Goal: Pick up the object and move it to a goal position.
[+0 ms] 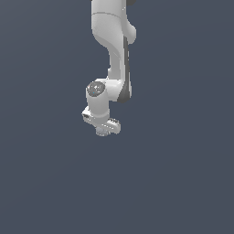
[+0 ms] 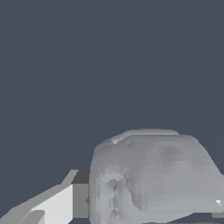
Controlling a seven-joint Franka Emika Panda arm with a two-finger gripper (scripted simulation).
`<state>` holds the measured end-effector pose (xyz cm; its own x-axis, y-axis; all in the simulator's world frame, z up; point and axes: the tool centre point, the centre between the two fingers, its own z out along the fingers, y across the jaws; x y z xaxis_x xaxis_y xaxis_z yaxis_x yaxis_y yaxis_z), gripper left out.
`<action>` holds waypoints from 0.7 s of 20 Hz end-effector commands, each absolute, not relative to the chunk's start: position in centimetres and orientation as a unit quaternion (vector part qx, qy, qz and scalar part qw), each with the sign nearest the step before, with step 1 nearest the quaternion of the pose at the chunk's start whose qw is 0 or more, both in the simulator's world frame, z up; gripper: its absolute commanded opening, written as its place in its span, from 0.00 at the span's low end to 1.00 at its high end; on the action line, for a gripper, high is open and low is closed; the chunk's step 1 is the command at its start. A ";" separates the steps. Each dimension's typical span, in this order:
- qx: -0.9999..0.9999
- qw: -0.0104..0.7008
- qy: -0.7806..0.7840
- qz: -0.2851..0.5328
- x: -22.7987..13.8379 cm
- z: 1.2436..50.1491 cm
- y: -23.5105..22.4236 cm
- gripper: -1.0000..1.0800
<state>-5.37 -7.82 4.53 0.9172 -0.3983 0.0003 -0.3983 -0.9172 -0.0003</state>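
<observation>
One arm (image 1: 112, 50) is present, carrying one gripper (image 1: 106, 130). One object (image 2: 153, 179) is present. No other items appear against the uniform dark blue-grey surface (image 1: 183, 183).

In the exterior view the arm descends from the upper edge of the frame, bends at a round joint, and ends in the gripper, which points downward. A small grey lump is visible at the underside of the gripper, between the finger bodies; at this size its outline cannot be resolved.

In the wrist view the object fills the near part of the frame. It is a grey, rounded chunk with a rough, bumpy face on the side toward the white finger (image 2: 52, 208) and a smoother, flatter crown. Its long axis runs crosswise to the camera's line of sight, roughly along the line from the visible finger toward the opposite side of the gripper. It has no distinct front or pointed end, so a facing direction cannot be given.

One finger is visible, and the object lies directly against its dark inner pad. The opposite finger is hidden behind the object. The gripper appears closed on the object, with the object sitting between the fingers at the gripper's tip.
</observation>
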 end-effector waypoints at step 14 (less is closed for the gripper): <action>-0.979 0.000 0.204 -0.001 -3.4 14.5 -7.6 0.00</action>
